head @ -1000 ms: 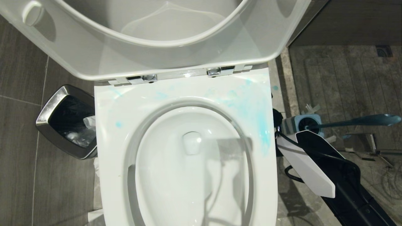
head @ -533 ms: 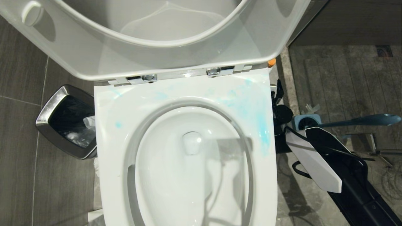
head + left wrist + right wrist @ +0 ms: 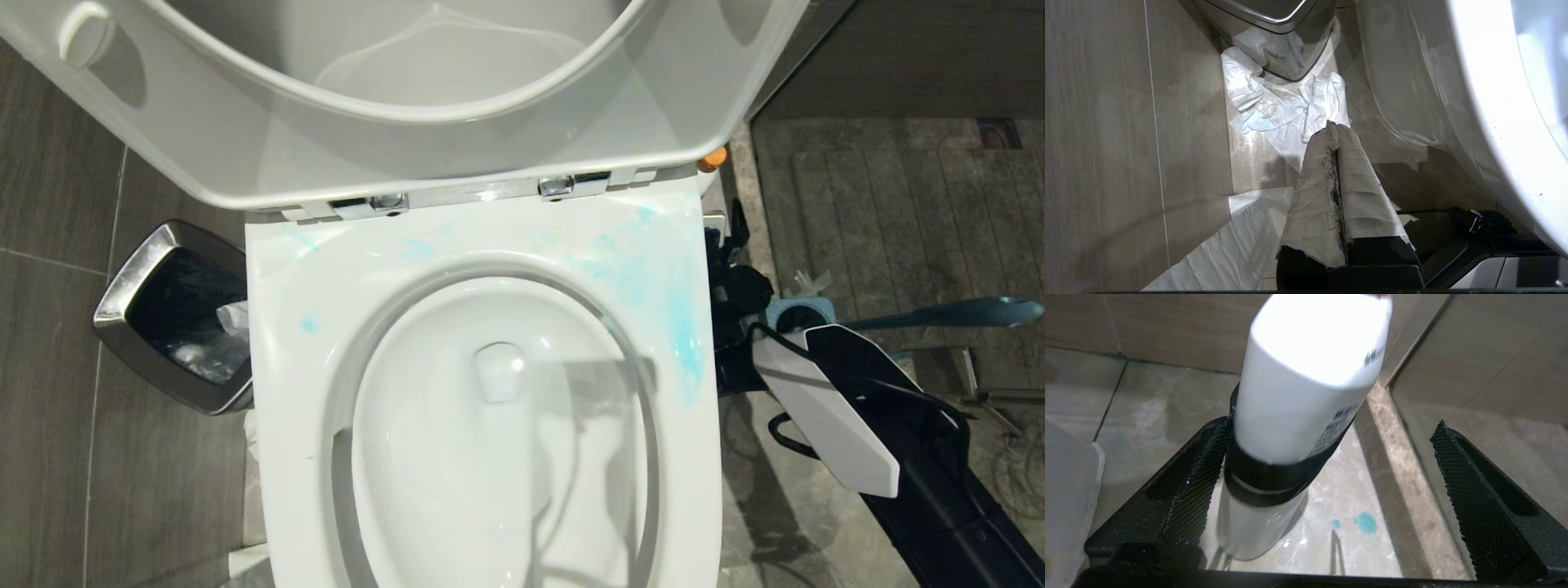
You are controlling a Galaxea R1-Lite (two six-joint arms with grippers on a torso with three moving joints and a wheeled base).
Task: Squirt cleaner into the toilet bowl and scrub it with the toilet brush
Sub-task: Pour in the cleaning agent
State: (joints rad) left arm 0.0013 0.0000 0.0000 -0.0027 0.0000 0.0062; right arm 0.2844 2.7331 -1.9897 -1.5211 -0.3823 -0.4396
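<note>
Head view: toilet bowl [image 3: 490, 425] open, lid up, blue smears on rim; right gripper [image 3: 729, 245] low beside bowl's right edge, toilet brush [image 3: 939, 314] in its holder [image 3: 804, 313] further right. 
Left wrist: left gripper [image 3: 1336, 130] fingers pressed together, over floor beside bowl. 
Right wrist: right gripper [image 3: 1327, 457] fingers spread, cleaner [image 3: 1294, 416] standing between them, against one finger.

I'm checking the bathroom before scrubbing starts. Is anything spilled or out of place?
Yes. Blue-green cleaner smears the glossy white ceramic toilet rim on the robot's right instead of lying in the bowl, and teal drops spot the floor. Crumpled white tissue lies on the tiles by the silver-rimmed waste bin.
</note>
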